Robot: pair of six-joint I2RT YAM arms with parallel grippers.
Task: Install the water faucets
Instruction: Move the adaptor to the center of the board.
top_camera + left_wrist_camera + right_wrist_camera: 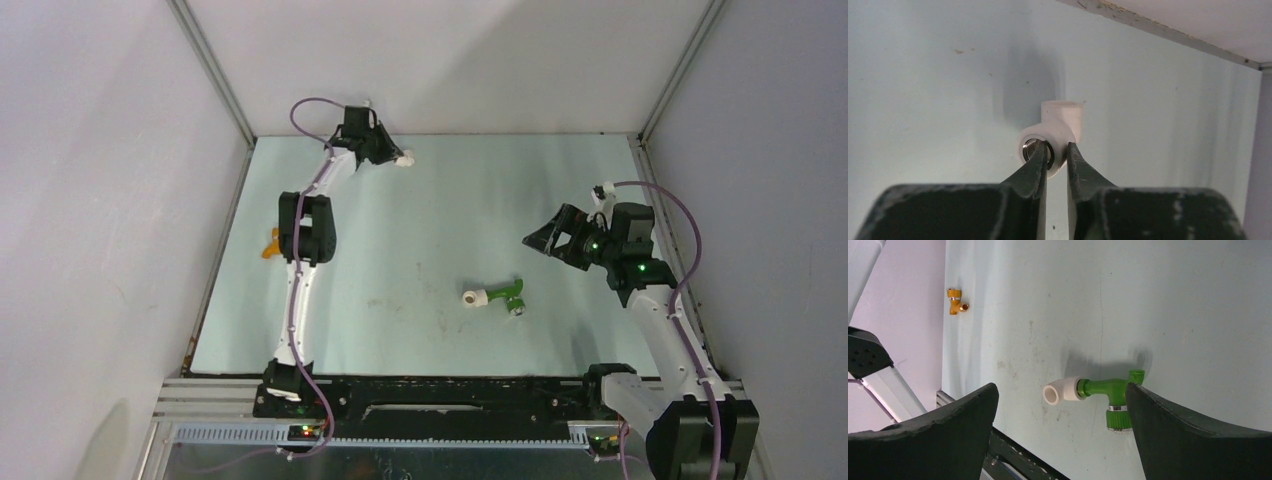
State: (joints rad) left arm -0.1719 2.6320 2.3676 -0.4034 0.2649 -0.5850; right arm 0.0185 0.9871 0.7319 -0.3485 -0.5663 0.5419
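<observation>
Left wrist view: left tool [1057, 155] pinches the white elbow [1063, 120] rim, right tool [542, 232] spread; next probably lift it toward the orange faucet [271, 243].

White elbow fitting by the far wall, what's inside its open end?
Metal threads show inside the white elbow fitting; the left gripper's jaw covers their right side and anything deeper.

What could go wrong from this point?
The left gripper pinches only the rim of the white elbow fitting, so the fitting may twist or slip out when lifted. The orange faucet lies right beside the left arm; pulling that arm back might knock it.
</observation>
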